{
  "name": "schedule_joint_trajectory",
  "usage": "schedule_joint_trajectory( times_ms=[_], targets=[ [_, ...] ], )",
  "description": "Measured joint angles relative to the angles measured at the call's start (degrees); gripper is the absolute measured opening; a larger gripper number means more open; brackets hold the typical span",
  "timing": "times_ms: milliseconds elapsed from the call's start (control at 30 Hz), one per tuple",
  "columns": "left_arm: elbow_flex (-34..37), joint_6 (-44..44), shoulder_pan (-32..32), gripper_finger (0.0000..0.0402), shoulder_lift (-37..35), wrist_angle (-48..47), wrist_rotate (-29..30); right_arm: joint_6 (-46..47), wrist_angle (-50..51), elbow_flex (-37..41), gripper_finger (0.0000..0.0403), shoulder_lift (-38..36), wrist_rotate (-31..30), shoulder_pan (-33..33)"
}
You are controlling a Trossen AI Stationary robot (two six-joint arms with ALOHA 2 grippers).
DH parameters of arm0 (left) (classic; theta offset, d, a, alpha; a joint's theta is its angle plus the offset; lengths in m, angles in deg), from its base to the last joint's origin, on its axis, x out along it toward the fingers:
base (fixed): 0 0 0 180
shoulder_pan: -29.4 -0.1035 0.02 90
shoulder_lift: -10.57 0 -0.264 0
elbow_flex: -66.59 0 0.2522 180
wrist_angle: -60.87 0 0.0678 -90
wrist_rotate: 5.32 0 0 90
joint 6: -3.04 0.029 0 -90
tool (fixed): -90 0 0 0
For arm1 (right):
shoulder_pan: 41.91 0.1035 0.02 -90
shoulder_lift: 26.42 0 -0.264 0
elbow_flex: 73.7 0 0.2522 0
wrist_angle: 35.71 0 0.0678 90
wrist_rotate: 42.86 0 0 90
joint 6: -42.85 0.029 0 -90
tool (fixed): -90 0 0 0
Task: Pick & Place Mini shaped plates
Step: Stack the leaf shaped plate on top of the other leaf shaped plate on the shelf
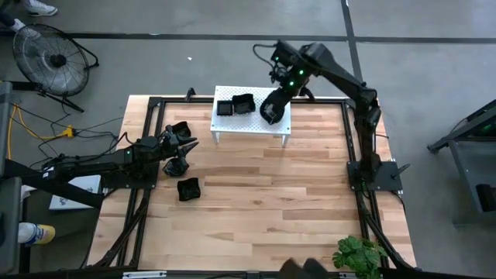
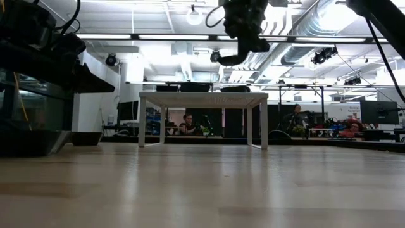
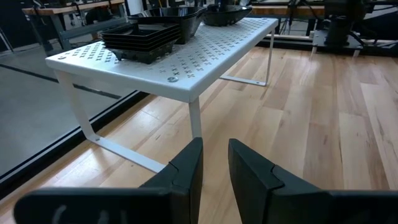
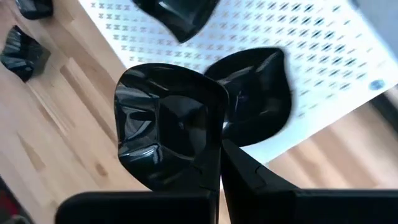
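Note:
The mini shaped plates are glossy black. Three sit on the white perforated stand [image 1: 252, 124]: a square stack [image 1: 225, 108] and two rounder ones [image 1: 244, 101]. Three more [image 1: 180, 128] lie on the wood near the left arm, [image 1: 177, 165], [image 1: 188, 188]. My right gripper [image 1: 271, 108] hangs over the stand's right part, shut on a wavy-rimmed plate [image 4: 165, 124]; another plate [image 4: 258, 93] lies on the stand below it. My left gripper [image 3: 214, 149] is open by a narrow gap and empty, low over the table's left side [image 1: 188, 143], pointing toward the stand [image 3: 186, 62]. My right gripper pinches the wavy-rimmed plate by its rim [image 4: 211, 152], coming from above. Both fingers show at the rim. The plate is tilted, its hollow side toward the wrist camera, and lifted clear above the stand, as the low view [image 2: 233, 58] shows.
The stand stands on thin white legs [image 2: 264, 123] at the table's far middle. A black frame [image 1: 353, 139] runs along the table's edges. A plant [image 1: 358, 254] sits at the near right corner. Bare wood [image 1: 279, 194] lies between the arms.

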Motion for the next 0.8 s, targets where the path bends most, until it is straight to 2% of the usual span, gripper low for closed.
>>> schedule_joint_trajectory(
  times_ms=[267,367,533,800],
  targets=[
    [0.0,0.0,0.0,0.0073,0.0,0.0,0.0,-20.8,-0.2,0.0,0.0,0.0,2.1,-6.9],
    [0.0,0.0,0.0,0.0073,0.0,0.0,0.0,-25.3,-0.8,0.0,0.0,0.0,2.1,-8.4],
    [0.0,0.0,0.0,0.0073,0.0,0.0,0.0,-26.2,-5.0,1.2,0.0,0.4,3.1,-10.0],
    [0.0,0.0,0.0,0.0073,0.0,0.0,0.0,-26.4,-8.8,10.7,0.0,0.5,7.2,-11.6]
  ],
)
